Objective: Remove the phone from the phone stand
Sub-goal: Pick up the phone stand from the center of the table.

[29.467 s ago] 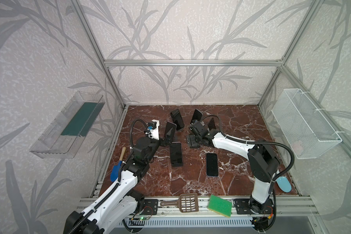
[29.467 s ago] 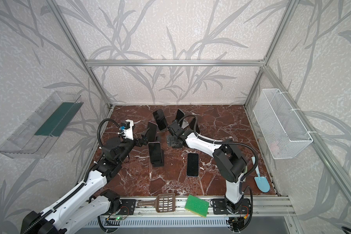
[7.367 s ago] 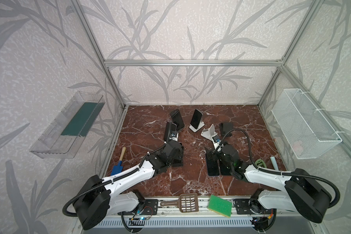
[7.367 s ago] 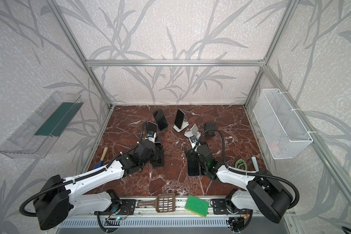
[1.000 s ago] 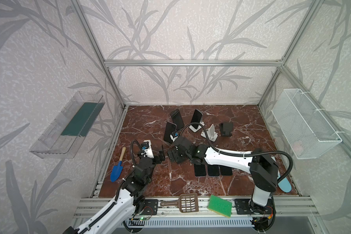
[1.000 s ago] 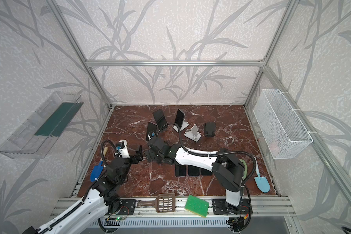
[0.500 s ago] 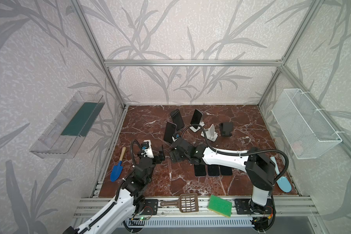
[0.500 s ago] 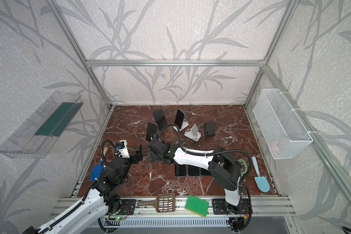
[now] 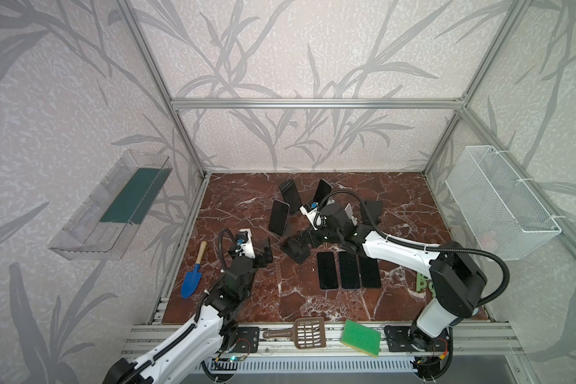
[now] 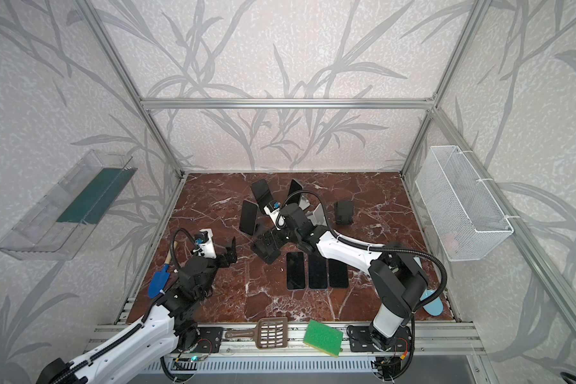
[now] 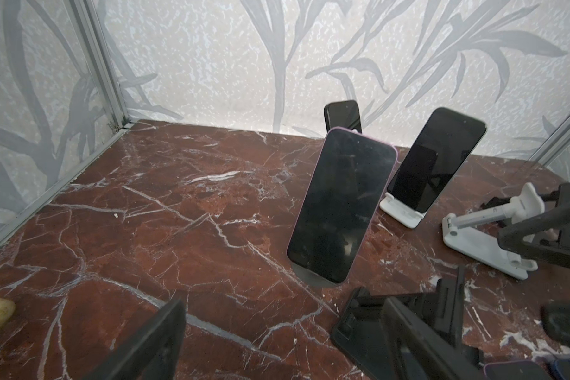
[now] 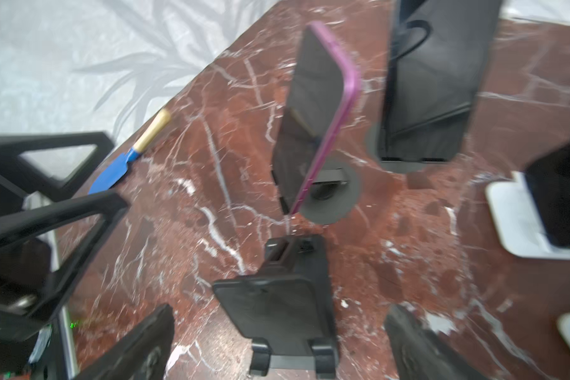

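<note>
A purple-cased phone (image 9: 278,217) (image 11: 339,204) (image 12: 316,108) leans upright on a round grey stand (image 12: 329,197) left of centre. Two more dark phones stand behind it, one (image 9: 290,196) on a dark stand and one (image 9: 322,192) on a white stand (image 11: 402,210). Three phones (image 9: 348,274) lie flat in a row. My right gripper (image 9: 300,241) (image 12: 277,348) is open, low over an empty black stand (image 9: 296,251) (image 12: 287,302) just in front of the purple phone. My left gripper (image 9: 263,256) (image 11: 277,342) is open and empty, to the left of that stand.
An empty white stand (image 9: 348,211) and a folded black one (image 9: 373,211) sit behind the right arm. A blue trowel (image 9: 192,282) lies by the left wall. A brown scoop (image 9: 308,332) and green sponge (image 9: 359,337) rest on the front rail. A wire basket (image 9: 499,202) hangs right.
Over the last second the right gripper has shifted slightly over the empty black stand; the left arm has stayed still. Since the oldest frames the flat phones have become a row of three.
</note>
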Robot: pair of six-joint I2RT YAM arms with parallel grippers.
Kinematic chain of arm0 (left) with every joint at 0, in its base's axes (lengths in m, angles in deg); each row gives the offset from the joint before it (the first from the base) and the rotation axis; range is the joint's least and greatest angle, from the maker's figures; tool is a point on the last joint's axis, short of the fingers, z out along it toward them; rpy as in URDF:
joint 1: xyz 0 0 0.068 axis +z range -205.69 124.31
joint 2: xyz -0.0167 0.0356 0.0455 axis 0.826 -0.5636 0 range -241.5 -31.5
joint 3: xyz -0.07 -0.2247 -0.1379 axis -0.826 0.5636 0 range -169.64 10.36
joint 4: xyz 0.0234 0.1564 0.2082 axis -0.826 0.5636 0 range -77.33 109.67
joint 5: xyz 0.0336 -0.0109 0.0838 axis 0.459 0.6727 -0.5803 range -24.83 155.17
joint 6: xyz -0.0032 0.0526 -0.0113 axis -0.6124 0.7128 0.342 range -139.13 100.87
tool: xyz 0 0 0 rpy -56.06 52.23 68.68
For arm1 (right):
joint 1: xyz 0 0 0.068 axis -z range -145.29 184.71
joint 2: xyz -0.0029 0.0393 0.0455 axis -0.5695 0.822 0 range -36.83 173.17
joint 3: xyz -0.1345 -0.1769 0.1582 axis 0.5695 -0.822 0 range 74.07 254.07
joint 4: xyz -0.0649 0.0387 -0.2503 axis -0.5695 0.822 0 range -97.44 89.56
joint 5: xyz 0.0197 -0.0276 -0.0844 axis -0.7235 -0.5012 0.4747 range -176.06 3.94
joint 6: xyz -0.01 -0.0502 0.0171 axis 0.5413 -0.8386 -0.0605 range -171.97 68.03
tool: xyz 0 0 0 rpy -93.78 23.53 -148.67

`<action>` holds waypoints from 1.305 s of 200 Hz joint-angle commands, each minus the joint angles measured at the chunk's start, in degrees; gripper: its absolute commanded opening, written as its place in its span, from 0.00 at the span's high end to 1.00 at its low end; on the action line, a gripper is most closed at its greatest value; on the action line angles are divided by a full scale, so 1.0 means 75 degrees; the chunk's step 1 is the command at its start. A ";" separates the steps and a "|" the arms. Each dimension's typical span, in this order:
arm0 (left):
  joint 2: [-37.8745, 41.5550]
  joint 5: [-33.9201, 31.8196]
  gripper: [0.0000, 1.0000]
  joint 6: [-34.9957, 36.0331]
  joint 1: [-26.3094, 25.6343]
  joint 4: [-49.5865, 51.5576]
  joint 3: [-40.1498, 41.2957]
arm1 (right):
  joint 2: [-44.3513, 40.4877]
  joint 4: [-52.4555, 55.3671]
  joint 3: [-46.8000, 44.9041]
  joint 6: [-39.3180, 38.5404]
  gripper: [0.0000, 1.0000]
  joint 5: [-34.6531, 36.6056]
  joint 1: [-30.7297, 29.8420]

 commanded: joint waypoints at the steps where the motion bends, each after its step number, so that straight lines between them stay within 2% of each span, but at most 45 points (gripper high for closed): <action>1: -0.0113 0.0094 0.06 0.0091 0.0025 -0.0411 -0.0052 | 0.0405 -0.0158 0.0324 -0.0751 0.01 -0.0309 -0.0113; 32: -0.0112 -0.0019 0.06 0.0093 0.0019 -0.0586 0.0050 | 0.0685 0.0089 0.0582 -0.1330 0.01 0.0198 -0.0404; 100: -0.0243 -0.0137 0.06 0.0105 0.0030 -0.0699 0.0072 | 0.1321 -0.0116 0.0834 -0.1061 0.00 0.0520 -0.0473; 165: -0.0516 -0.0185 0.06 0.0223 0.0030 -0.0909 0.0005 | 0.1521 0.0102 0.1015 -0.0852 0.14 0.0371 -0.0477; 205: -0.0885 -0.0300 0.06 0.0396 0.0038 -0.1161 -0.0201 | 0.1282 -0.0078 0.0811 -0.0902 0.29 0.0246 -0.0478; 261: -0.1353 -0.0145 0.06 0.0590 0.0048 -0.1308 -0.0564 | 0.1023 -0.0087 0.0670 -0.0626 0.37 0.0350 -0.0453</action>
